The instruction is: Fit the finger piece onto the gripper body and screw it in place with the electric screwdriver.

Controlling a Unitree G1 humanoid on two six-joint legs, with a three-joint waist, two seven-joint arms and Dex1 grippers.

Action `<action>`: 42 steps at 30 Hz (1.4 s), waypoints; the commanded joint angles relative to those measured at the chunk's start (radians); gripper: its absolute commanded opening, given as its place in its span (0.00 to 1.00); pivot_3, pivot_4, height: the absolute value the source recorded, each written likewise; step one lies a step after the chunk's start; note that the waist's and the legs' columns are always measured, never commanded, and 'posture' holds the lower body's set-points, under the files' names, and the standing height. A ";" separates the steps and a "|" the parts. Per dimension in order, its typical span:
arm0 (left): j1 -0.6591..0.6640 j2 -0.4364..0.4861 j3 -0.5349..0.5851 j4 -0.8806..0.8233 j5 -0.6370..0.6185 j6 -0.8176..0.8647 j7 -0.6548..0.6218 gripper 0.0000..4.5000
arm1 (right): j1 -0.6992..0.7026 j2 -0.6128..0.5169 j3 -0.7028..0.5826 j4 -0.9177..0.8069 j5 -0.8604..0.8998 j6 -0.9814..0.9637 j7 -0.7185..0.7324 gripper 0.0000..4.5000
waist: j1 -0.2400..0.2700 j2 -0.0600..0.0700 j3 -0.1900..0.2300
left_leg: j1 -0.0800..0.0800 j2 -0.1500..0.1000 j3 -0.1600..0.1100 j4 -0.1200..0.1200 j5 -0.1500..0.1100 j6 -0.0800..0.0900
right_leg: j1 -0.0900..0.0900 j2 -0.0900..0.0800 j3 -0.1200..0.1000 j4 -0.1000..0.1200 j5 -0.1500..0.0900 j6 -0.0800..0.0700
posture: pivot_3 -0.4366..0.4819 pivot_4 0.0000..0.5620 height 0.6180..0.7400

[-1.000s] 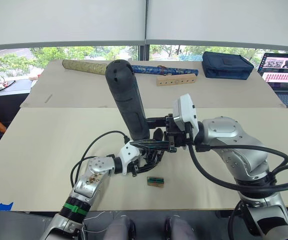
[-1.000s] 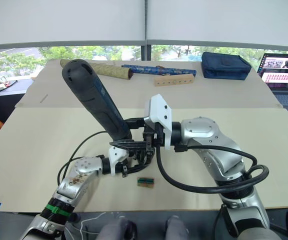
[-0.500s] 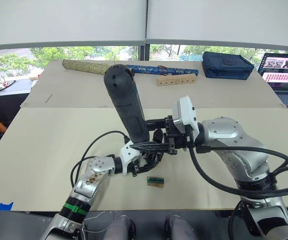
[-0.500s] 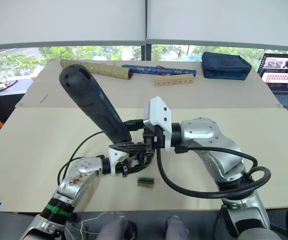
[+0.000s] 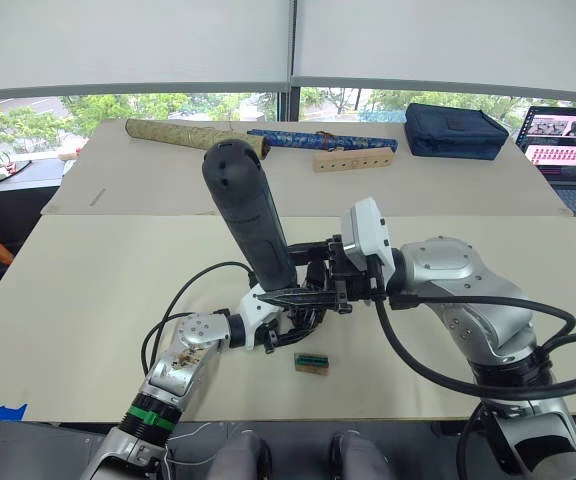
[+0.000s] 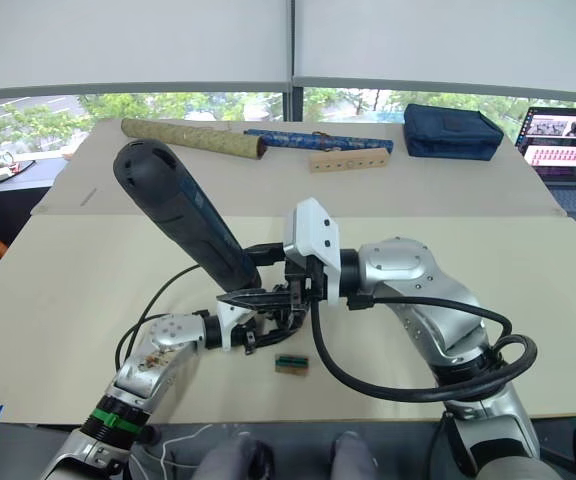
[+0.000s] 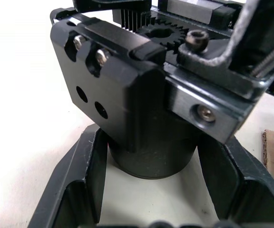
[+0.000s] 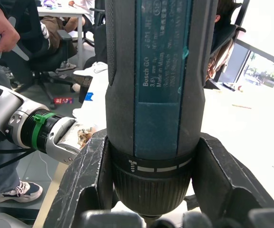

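The screwdriver (image 5: 250, 215) stands tilted over the middle of the bench (image 5: 88, 300), a little toward its near edge, rounded end up and leaning toward the left edge. The right gripper (image 8: 149, 190) is clamped on it at the lower collar, just above the bit. It looks like a heavy, rigid tool with most of its mass above the hold, so it will want to lever over. A grip low on the ribbed collar gives good control of the tip, but the top needs firm clamping. Its casing looks smooth, so it could turn in the fingers when the motor bites.

The body (image 7: 141, 95) sits on the bench directly under the bit. The left gripper (image 7: 151, 190) is closed around its round base, one finger on each side. The body is a stiff block of metal and hard plastic, small but probably dense. The round base could rotate between flat fingers under screwing torque, so the clamp there has to be tight. Its exposed gear and rails are not places to squeeze.

I cannot make out the finger piece as a separate part. A black plate with two screw heads shows on the body's side in the left wrist view. A thin metal bit (image 7: 270, 56) reaches in near the body's top.

A small piece of cardboard with a green strip on it lies just beside the grippers, toward the near edge.
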 commanded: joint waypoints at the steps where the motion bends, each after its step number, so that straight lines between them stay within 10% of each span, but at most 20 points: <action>1: 0.027 0.007 -0.019 0.015 0.003 0.024 -0.010 0.50 | 0.018 0.009 -0.020 0.002 0.000 -0.031 -0.011 0.42 | 0.000 0.000 0.000 | 0.000 0.000 0.000 0.000 0.000 0.000 | 0.000 0.000 0.000 0.000 0.000 0.000 | 0.48 0.27 1.00; 42: 0.017 0.009 -0.019 0.014 0.003 0.038 -0.008 0.50 | 0.149 0.042 0.055 0.096 -0.082 -0.113 -0.110 0.42 | -0.001 -0.003 -0.008 | 0.006 0.000 0.000 -0.004 0.001 -0.001 | 0.002 0.000 0.001 0.000 0.000 0.000 | 0.48 0.27 1.00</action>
